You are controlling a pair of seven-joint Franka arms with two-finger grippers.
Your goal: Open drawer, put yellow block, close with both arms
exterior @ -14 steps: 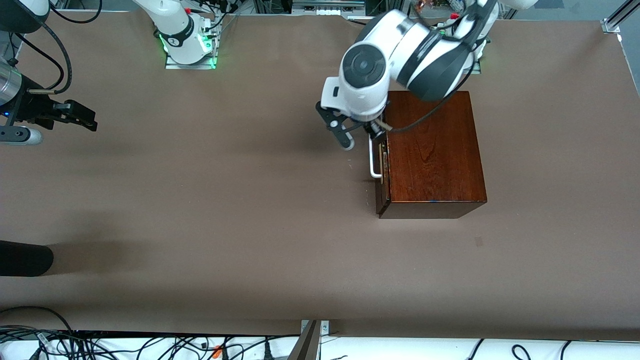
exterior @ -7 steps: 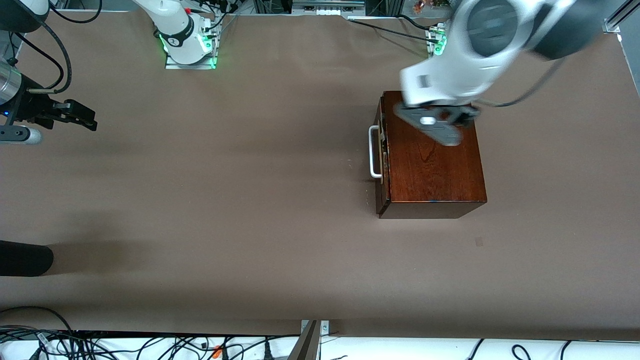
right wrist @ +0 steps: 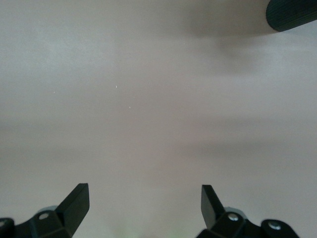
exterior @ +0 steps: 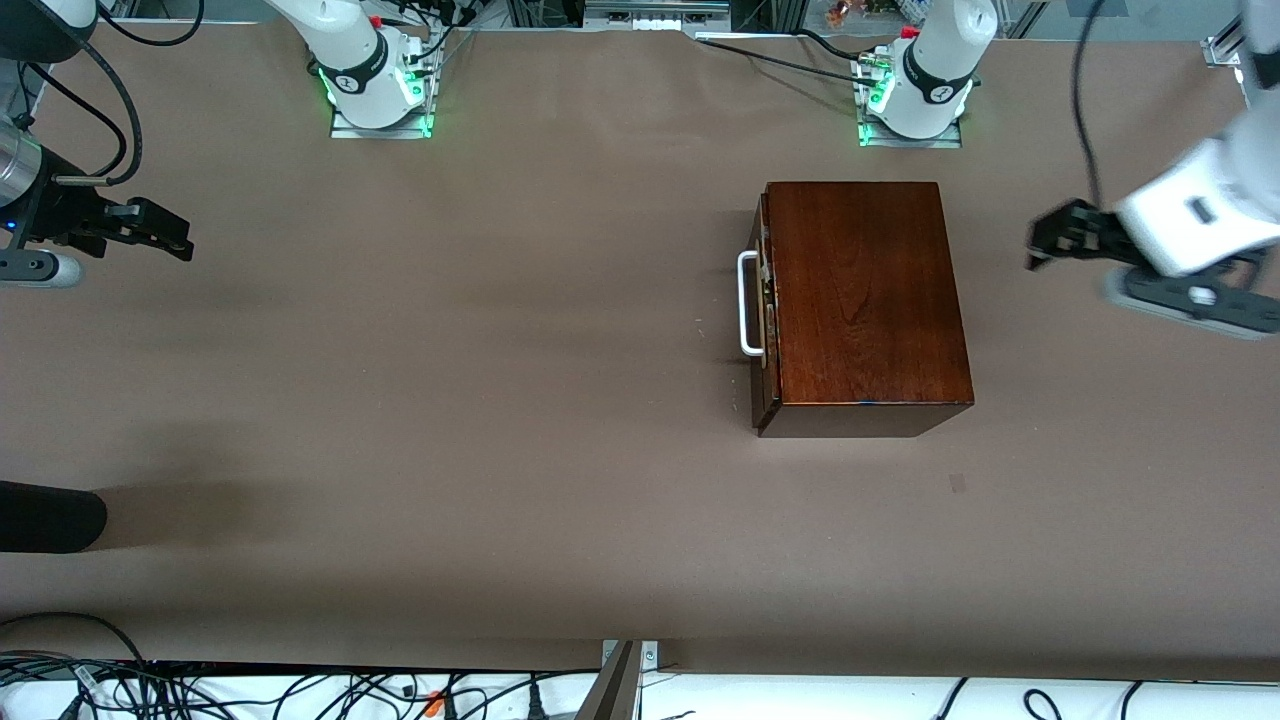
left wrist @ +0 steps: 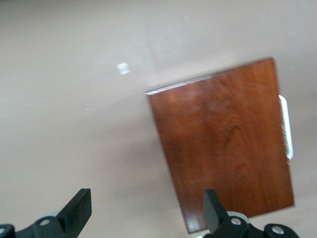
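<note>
The dark wooden box stands on the table in front of the left arm's base. Its drawer sits pushed in, with the white loop handle facing the right arm's end. The yellow block is not in view. My left gripper is open and empty, up over the table between the box and the left arm's end. The left wrist view shows its open gripper with the box and the handle below. My right gripper waits open and empty at the right arm's end, and its wrist view shows bare table and part of a black rounded object.
A black rounded object lies at the table's edge at the right arm's end, nearer the front camera; it also shows in the right wrist view. A small pale mark is on the brown table. Cables lie along the front edge.
My left arm swung from the drawer handle, over the box top, out to the left arm's end of the table. The drawer and the right arm have not moved.
</note>
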